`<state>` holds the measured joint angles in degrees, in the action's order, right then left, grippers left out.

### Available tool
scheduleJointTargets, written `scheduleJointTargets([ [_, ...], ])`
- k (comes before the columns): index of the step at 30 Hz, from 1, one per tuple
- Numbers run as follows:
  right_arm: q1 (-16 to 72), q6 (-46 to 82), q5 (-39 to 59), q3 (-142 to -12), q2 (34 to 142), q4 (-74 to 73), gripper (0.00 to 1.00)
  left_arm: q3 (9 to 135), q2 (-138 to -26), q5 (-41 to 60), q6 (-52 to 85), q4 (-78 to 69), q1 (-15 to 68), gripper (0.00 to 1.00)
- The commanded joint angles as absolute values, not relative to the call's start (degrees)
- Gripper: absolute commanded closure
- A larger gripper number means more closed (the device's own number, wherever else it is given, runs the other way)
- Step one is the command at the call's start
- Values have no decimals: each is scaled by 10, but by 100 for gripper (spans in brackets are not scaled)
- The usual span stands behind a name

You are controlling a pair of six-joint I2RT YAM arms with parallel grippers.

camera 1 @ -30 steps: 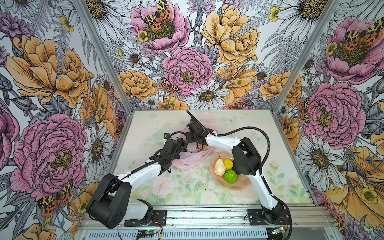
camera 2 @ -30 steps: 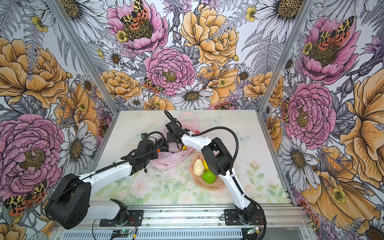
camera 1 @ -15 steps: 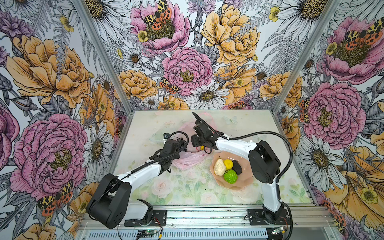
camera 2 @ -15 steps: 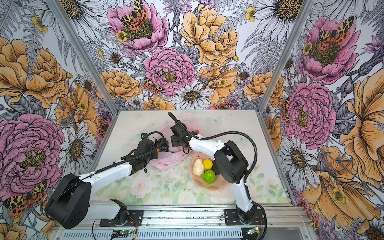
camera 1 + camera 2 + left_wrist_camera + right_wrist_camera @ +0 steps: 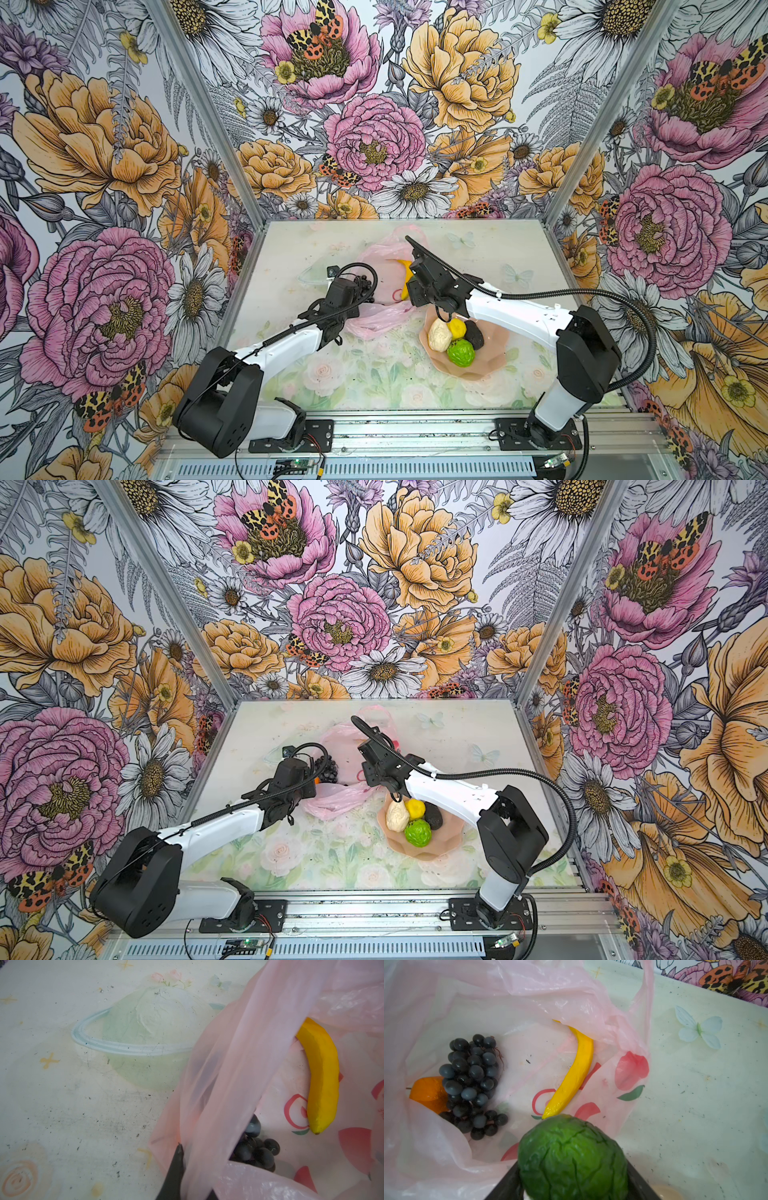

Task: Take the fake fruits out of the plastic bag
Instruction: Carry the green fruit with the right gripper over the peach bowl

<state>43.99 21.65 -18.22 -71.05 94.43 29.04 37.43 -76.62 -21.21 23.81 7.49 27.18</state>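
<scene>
The pink plastic bag (image 5: 386, 249) lies open at mid-table. Its near edge is pinched in my shut left gripper (image 5: 187, 1159). Inside the bag (image 5: 529, 991) I see a yellow banana (image 5: 577, 1070), a dark grape bunch (image 5: 471, 1082) and an orange (image 5: 428, 1093). My right gripper (image 5: 572, 1167) holds a wrinkled dark green fruit (image 5: 571, 1157) over the bag's mouth; in both top views the wrist hides this fruit. The fake fruits outside the bag are a cream pear (image 5: 438, 334), a lemon (image 5: 457, 327), a bright green bumpy fruit (image 5: 461, 353) and a blackish fruit (image 5: 474, 334).
Those fruits lie in a peach-pink scalloped dish (image 5: 490, 353) just right of the bag, under the right forearm. Flowered walls close off the back and both sides. A metal rail (image 5: 415, 428) with both arm bases runs along the front edge.
The right arm has raised its gripper and its elbow has swung out to the right, which uncovers more of the dish. The left arm and the bag have not moved.
</scene>
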Motion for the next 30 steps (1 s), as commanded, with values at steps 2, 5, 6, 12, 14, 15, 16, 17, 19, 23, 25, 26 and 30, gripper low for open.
scheduleJointTargets([
  [2, 443, 197, -242, -682, 866, 356, 35, 375, -773, -211, 236, 72, 267, 90],
  [5, 437, 196, -268, -653, 825, 388, 34, 376, -773, -211, 236, 72, 267, 90],
  [6, 433, 198, -271, -642, 813, 398, 34, 376, -773, -211, 235, 72, 267, 90],
  [12, 407, 219, -281, -592, 768, 436, 34, 376, -774, -211, 234, 72, 267, 90],
  [14, 400, 224, -285, -581, 762, 440, 34, 377, -775, -210, 235, 72, 267, 90],
  [15, 396, 224, -284, -575, 762, 441, 34, 377, -776, -211, 235, 72, 267, 90],
  [16, 392, 225, -283, -572, 763, 442, 34, 378, -777, -211, 235, 73, 268, 90],
  [17, 390, 225, -283, -571, 767, 443, 34, 378, -778, -210, 235, 72, 268, 90],
  [19, 388, 225, -283, -570, 775, 443, 34, 378, -778, -211, 235, 72, 268, 90],
  [23, 384, 223, -283, -573, 798, 443, 34, 377, -777, -213, 234, 74, 268, 90],
  [25, 384, 223, -284, -575, 809, 443, 34, 378, -777, -213, 234, 73, 268, 90],
  [26, 383, 222, -284, -577, 814, 442, 34, 378, -777, -213, 235, 73, 268, 90],
  [30, 382, 221, -285, -580, 830, 443, 34, 378, -776, -214, 233, 74, 268, 90],
])
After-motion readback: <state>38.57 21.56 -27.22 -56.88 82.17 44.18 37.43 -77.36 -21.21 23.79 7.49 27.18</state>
